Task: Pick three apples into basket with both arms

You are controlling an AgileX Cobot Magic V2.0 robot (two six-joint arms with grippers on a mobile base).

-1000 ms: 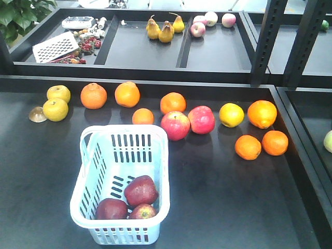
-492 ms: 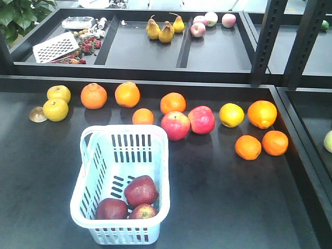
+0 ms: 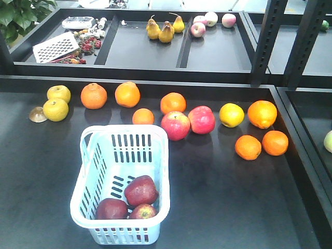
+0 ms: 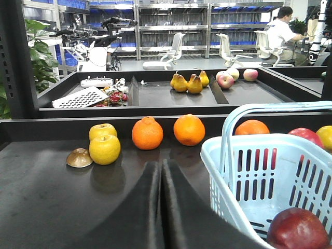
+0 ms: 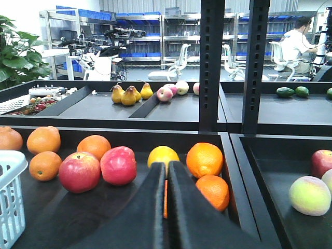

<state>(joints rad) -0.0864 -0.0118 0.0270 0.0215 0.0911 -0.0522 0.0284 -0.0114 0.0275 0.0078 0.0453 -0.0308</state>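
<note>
- the basket [image 3: 85,179] sits on the dark table [image 3: 233,207], and all three maroon apples [image 3: 141,190] lie together in its near end, touching one another; judged from that, the picking looks finished.
- the basket's handle [image 4: 270,109] stands upright in the left wrist view, arching over the opening, so anything lowered in would have to pass to one side of it.
- the left gripper [image 4: 161,171] has its jaws pressed together with nothing between them, low over the table just left of the basket; the right gripper [image 5: 166,174] is likewise closed and empty, well to the right of the basket, facing the fruit row.
- neither arm shows in the front view, which suggests both are drawn back clear of the basket.
- behind the basket runs a row of fruit: the small orange [image 3: 142,116] sits just beyond its far rim, and the two pink-red apples [image 3: 175,125] lie just off its far right corner, touching each other.
- the yellow apples [image 3: 55,109] and a brown mushroom-like cap [image 3: 37,114] lie off the basket's far left corner.
- further oranges [image 3: 248,147] lie well right of the basket, and the pears [image 3: 166,32] sit in a tray far behind it.
</note>
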